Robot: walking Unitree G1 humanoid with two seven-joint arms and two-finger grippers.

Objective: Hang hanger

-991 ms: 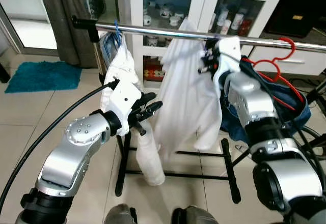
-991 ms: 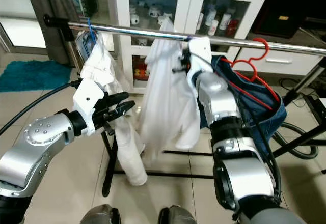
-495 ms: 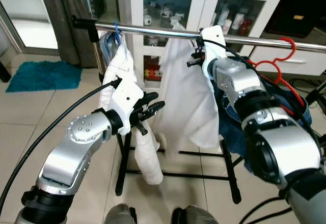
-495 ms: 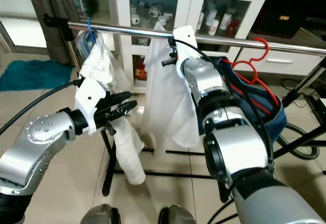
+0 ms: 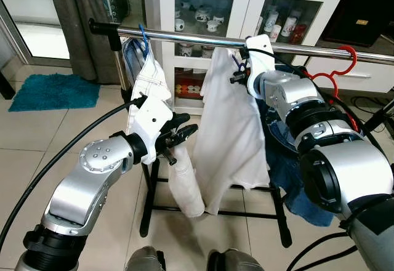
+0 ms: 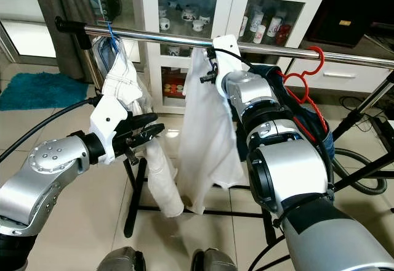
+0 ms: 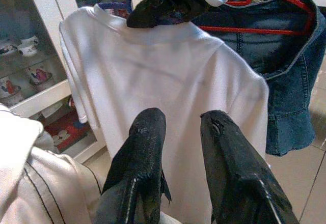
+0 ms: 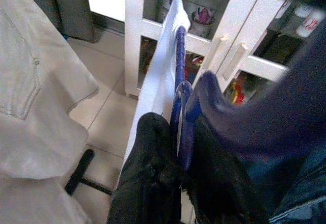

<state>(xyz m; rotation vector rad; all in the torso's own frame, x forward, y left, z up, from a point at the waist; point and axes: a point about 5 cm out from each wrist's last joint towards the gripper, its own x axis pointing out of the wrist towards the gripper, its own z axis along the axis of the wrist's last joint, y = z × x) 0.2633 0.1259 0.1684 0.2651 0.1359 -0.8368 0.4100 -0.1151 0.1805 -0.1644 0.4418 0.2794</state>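
Blue hanger (image 8: 179, 112): carries white shirt (image 5: 237, 135), hook apparently at chrome rail (image 5: 184, 36).
Right gripper (image 8: 175, 175): jaws pinching hanger.
Left gripper (image 7: 181, 158): jaws spread, at 8 o'clock of shirt.
Remaining: release.

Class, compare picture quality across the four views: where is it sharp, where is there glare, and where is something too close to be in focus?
Left eye view: evenly lit and sharp; a bright streak of glare runs along the steel rail. Left wrist view: the white T-shirt is clear, the left gripper soft at close range. Right wrist view: the right gripper and blue hanger are blurred, with a dim, out-of-focus dark mass alongside.
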